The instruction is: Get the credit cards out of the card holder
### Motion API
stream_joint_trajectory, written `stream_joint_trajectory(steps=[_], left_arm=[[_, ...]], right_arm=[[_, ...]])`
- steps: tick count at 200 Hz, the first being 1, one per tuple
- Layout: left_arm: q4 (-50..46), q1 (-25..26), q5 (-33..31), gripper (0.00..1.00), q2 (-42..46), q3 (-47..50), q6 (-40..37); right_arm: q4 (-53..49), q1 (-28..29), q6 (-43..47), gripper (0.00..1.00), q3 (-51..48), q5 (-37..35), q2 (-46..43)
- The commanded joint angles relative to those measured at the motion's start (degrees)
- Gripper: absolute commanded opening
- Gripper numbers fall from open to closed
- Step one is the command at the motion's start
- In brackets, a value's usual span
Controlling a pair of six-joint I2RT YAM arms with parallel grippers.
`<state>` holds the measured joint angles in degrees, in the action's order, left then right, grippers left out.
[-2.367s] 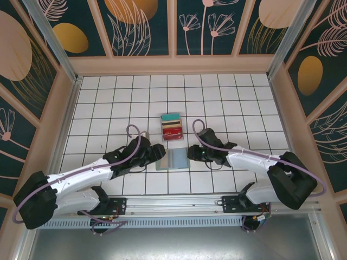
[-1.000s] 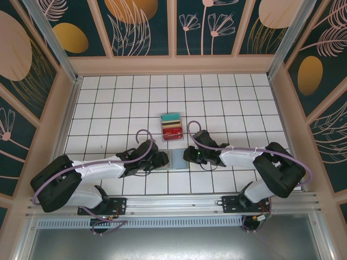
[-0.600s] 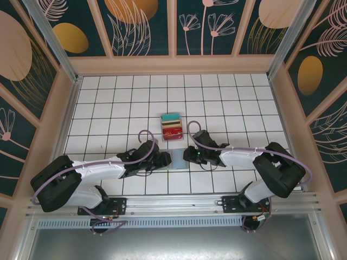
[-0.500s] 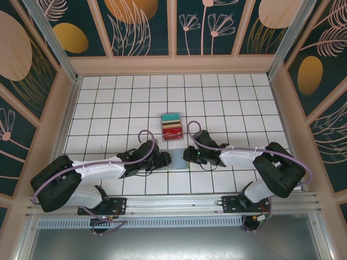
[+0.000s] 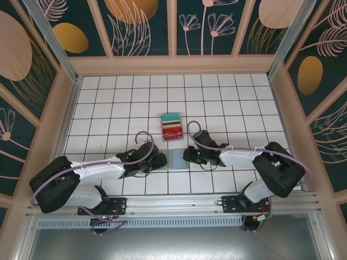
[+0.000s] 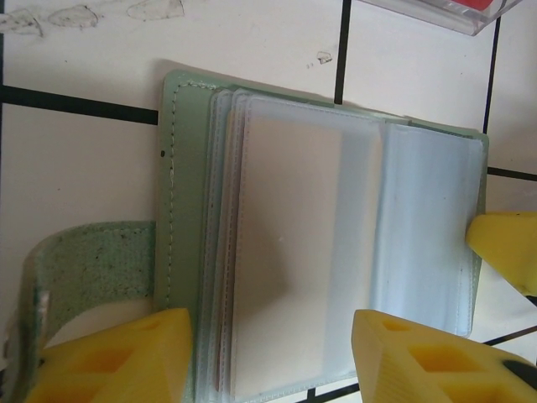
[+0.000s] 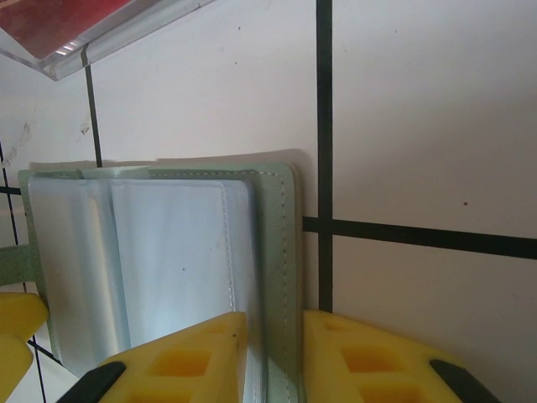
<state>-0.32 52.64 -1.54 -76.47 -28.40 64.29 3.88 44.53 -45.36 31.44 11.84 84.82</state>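
Note:
The card holder lies open on the tiles between my two grippers. Its grey-green cover frames a stack of clear sleeves. A pale tan credit card sits inside the top sleeve, and a thin reddish edge shows deeper in the stack. My left gripper is open, its yellow fingers standing on either side of that sleeve at the holder's near edge. My right gripper is partly open around the holder's right cover edge. In the top view the left gripper and right gripper flank the holder.
A clear tray with a teal, tan and red stack stands one tile behind the holder; its corner is close to both wrists. The holder's speckled green strap tab curls up to the left. White tiles stretch away on all sides.
Since the earliest frame both grippers have closed in on the holder and the arms have folded lower. Over the last second the left gripper only shifted slightly; the right has not moved.

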Motion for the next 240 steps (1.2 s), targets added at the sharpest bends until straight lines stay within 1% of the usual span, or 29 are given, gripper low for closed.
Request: stream_joint_trajectory(steps=[1, 55, 114, 157, 200, 240], left_arm=[[-0.37, 0.36, -0.12, 0.54, 0.2, -1.43, -0.83], [-0.44, 0.4, -1.01, 0.54, 2.55, -2.15, -1.8], [1.97, 0.36, 1.89, 0.53, -0.61, -2.02, -2.41], [1.1, 0.38, 1.63, 0.53, -2.31, -2.16, -2.24], [2.45, 0.37, 3.5, 0.53, -4.07, -2.13, -2.42], [6.57, 0.62, 6.61, 0.54, -5.0, -2.49, -3.04]], right_arm=[[-0.07, 1.08, -0.32, 0.25, 0.11, 0.82, 2.26], [0.04, 1.08, -0.62, 0.25, -0.41, 0.51, 1.67], [0.33, 1.1, -0.71, 0.25, -0.4, 0.65, 1.93], [0.38, 1.12, -0.95, 0.25, -0.5, 0.64, 1.93], [0.5, 1.17, -0.95, 0.25, -0.49, 0.73, 2.03], [0.52, 1.26, -1.04, 0.25, -0.42, 0.75, 2.28]])
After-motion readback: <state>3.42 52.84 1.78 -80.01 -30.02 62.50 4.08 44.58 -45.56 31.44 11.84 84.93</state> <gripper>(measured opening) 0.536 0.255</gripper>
